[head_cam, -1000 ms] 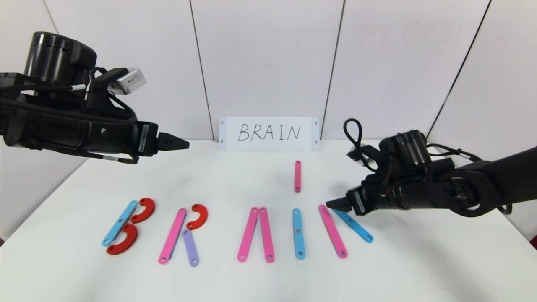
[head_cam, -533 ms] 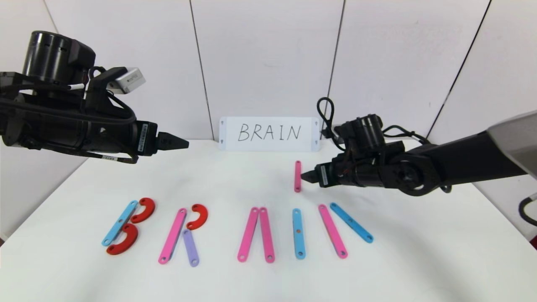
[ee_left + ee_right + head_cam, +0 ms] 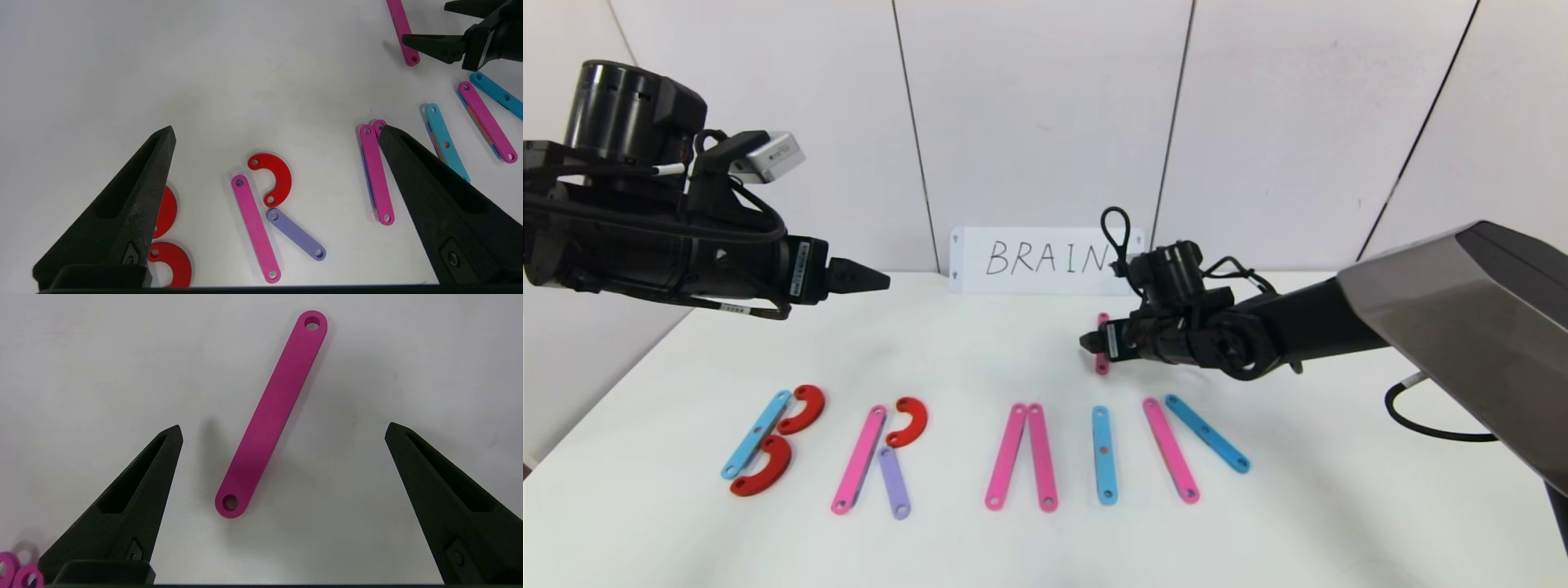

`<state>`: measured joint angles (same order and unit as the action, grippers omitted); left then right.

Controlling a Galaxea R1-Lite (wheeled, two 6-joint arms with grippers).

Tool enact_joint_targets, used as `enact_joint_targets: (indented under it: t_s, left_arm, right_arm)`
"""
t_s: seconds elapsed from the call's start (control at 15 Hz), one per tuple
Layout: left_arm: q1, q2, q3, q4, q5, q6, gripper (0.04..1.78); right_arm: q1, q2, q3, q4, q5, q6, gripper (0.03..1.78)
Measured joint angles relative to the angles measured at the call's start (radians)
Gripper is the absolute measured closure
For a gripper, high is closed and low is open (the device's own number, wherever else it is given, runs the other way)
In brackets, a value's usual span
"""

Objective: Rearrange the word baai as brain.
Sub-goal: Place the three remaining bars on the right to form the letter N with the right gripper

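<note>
The right gripper [image 3: 1088, 340] has been carried from the row's right end back to the lone pink strip [image 3: 1102, 364], behind the letter row [image 3: 980, 449]. Fingers are being held spread; the right wrist view alone is showing the strip [image 3: 269, 416] lying untouched between them. The left gripper [image 3: 882, 282] is being held spread, raised at the table's left.

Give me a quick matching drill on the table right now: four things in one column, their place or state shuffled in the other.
1. lone pink strip
2. purple strip
3. left gripper
4. white card

A. raised over the table's left side, jaws open
B. against the back wall
C. flat on the table between the right gripper's open jaws
D. slanted leg of the R

Pairs: 1-C, 2-D, 3-A, 4-B
</note>
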<state>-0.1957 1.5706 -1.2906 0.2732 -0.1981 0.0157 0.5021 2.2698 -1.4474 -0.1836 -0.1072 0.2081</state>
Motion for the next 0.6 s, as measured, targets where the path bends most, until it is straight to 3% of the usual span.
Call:
enact_joint_targets:
  t_s: [0.27, 0.47, 0.6]
  left_arm:
    - [-0.010, 0.000, 0.003, 0.000, 0.000, 0.000, 0.08]
    - [-0.014, 0.000, 0.007, -0.001, 0.000, 0.000, 0.08]
    - [-0.015, 0.001, 0.008, -0.001, 0.000, 0.000, 0.08]
  right_arm:
    - [0.008, 0.035, -0.017, -0.002, -0.003, 0.000, 0.15]
    - [0.013, 0.045, -0.025, -0.003, -0.003, -0.001, 0.45]
    - [0.014, 0.051, -0.034, -0.003, -0.001, 0.000, 0.80]
